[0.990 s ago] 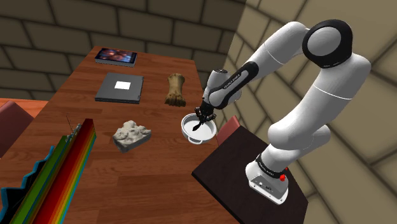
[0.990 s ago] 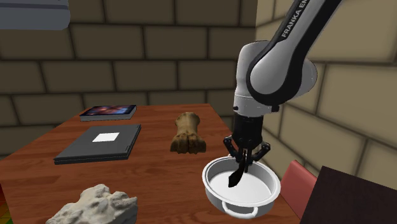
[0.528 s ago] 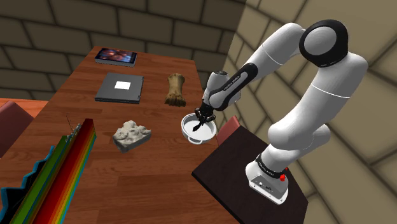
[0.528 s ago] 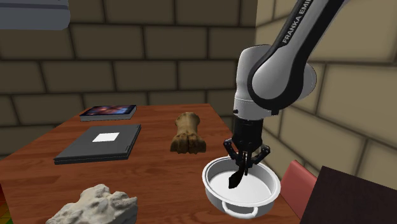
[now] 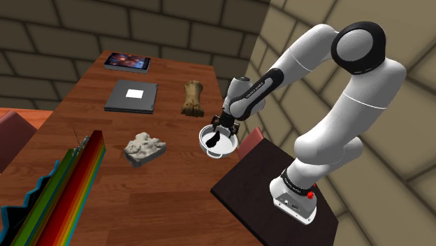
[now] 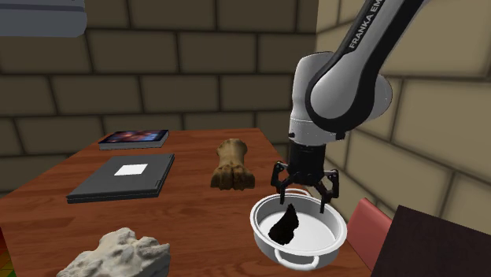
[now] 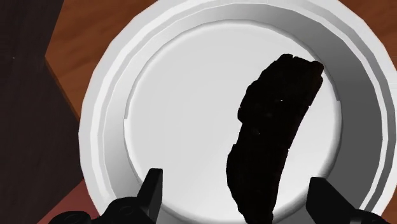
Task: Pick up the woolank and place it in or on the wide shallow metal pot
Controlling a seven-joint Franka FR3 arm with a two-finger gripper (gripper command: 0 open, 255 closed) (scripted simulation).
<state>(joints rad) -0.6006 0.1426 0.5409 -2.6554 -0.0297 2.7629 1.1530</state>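
Observation:
The woolank (image 6: pixel 285 223) is a flat black elongated chunk lying loose inside the white wide shallow pot (image 6: pixel 260 230), leaning toward the pot's near side. My gripper (image 6: pixel 304 193) hangs just above the pot, fingers spread apart and touching nothing. In the wrist view the black piece (image 7: pixel 273 133) rests on the pot's floor, ringed by the rim (image 7: pixel 111 95), and my gripper (image 7: pixel 235 181) stands open with one fingertip (image 7: pixel 153 178) well off to its side. From the shoulder view the gripper (image 5: pixel 222 128) sits over the pot (image 5: pixel 207 147) at the table's right edge.
On the wooden table lie a brown bone-like piece (image 5: pixel 192 98), a grey closed laptop (image 5: pixel 131 96), a thick book and a pale rock (image 5: pixel 144 147). A rainbow-striped object (image 5: pixel 70 189) fills the near left. The dark stand (image 5: pixel 272 203) and a red seat (image 6: pixel 362 228) border the pot.
The fingers have sprung apart and let go of the black piece, which has dropped from hanging upright to lying in the pot. The arm has barely moved.

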